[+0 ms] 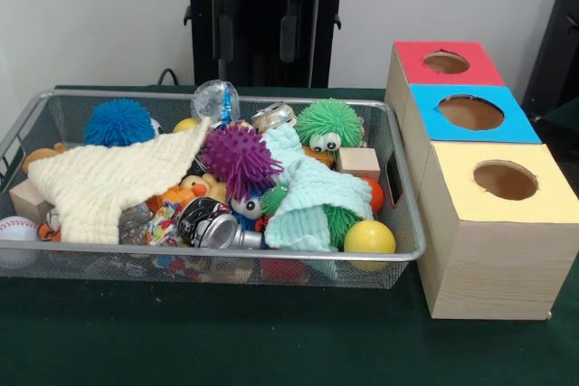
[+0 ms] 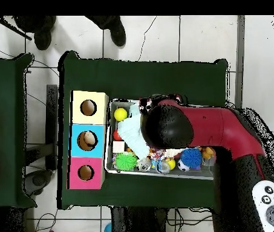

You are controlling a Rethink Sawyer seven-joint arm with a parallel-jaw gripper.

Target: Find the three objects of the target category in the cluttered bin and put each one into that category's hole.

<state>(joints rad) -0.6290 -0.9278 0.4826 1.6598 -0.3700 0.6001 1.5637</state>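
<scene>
Silver wire mesh forms the bin [image 1: 398, 189], a wide shallow rectangular basket on the dark green counter [image 1: 271, 341]. No brand name or lettering can be read on anything in it. One wrinkly wad of shiny printed wrapper [image 1: 165, 221] — red, yellow and blue — shows near the front wall at about 7 o'clock from the bin's middle, just beside a crushed silvery can [image 1: 217, 225] with dark print. The other wrapper wads cannot be picked out in the clutter.

A cream waffle-weave cloth [image 1: 109, 183] drapes over the front view's left half, and a mint green cloth [image 1: 308, 196] lies folded at about 4 o'clock. Around them sit spiky rubber balls: purple [image 1: 238, 160] at the centre, blue [image 1: 118, 122] at 10 o'clock, and a green one with googly eyes [image 1: 329, 126] at 1 o'clock. A smooth yellow ball [image 1: 369, 238] rests in the near right corner, and a plain wooden block [image 1: 359, 162] lies toward 3 o'clock.

Beside the bin stand three pale wooden boxes, each with a round hole in a coloured top — red [image 1: 445, 62], blue [image 1: 470, 113] and yellow [image 1: 502, 180].

Overhead, the red arm [image 2: 224, 128] reaches across the bin, its black end [image 2: 166, 127] over the clutter; the tool is hidden beneath, so whether it is released or clenched cannot be told.
</scene>
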